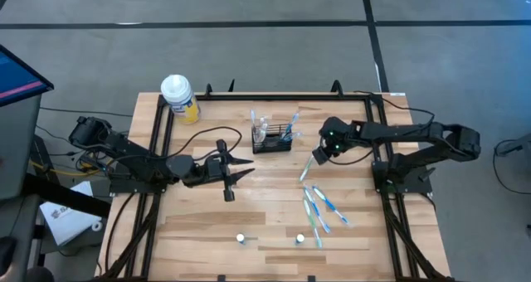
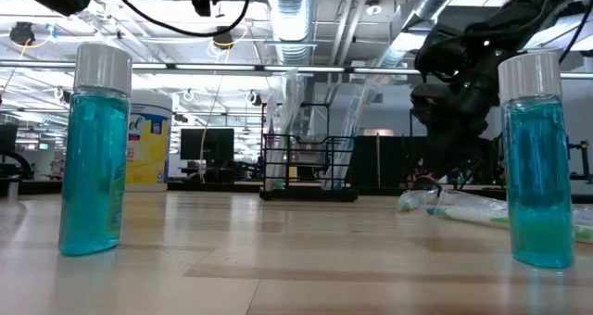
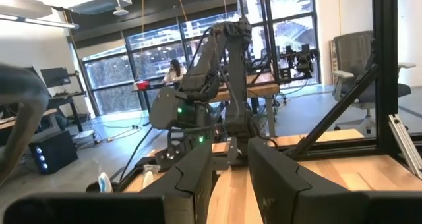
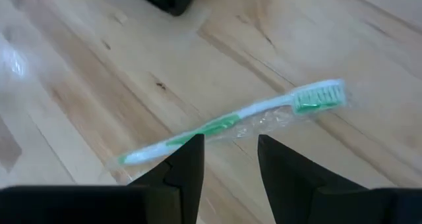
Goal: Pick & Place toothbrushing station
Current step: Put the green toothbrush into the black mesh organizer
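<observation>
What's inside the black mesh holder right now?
The black mesh holder has a few upright items: blue-handled toothbrushes at one end, and clear-wrapped ones at the other. Their lower ends are hidden by the mesh, and an exact count isn't readable.

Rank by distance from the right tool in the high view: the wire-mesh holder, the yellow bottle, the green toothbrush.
From the right tool:
1. Green toothbrush, right under the tool.
2. Wire-mesh holder, toward table centre, far edge.
3. Yellow bottle, far-left corner.
</observation>
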